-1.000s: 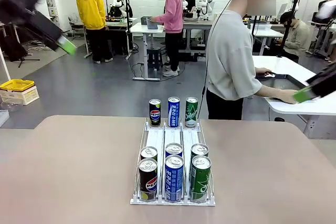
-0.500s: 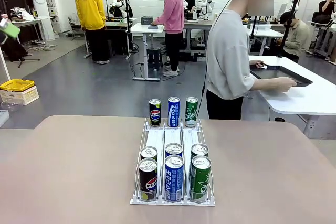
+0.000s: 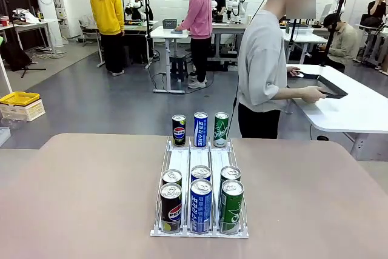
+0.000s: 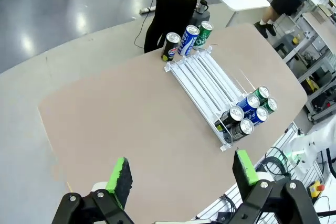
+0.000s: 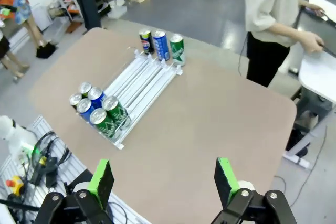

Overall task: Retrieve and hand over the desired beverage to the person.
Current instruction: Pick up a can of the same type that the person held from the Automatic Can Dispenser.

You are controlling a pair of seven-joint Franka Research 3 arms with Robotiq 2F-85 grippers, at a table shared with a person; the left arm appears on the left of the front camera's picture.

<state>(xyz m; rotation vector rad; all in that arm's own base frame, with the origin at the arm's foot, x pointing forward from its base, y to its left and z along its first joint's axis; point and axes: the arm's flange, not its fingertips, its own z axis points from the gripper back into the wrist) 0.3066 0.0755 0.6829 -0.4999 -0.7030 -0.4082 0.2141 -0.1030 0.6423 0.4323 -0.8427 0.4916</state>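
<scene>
"Where were the cans [image 3: 200,195]?"
"In a rack [image 3: 200,159] at the middle of the surface [image 3: 91,198]. The person [image 3: 264,71] stood past its far edge."
"And the tools?"
"The left tool [image 4: 181,171] and the right tool [image 5: 164,176] were both spread wide, holding nothing."

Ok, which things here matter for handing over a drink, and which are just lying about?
For the job: nine cans, white rack, person in grey, black tray, left fingers and right fingers, both open.
Just lying about: yellow crate on the floor, white side table, bystander in yellow, bystander in pink.
</scene>
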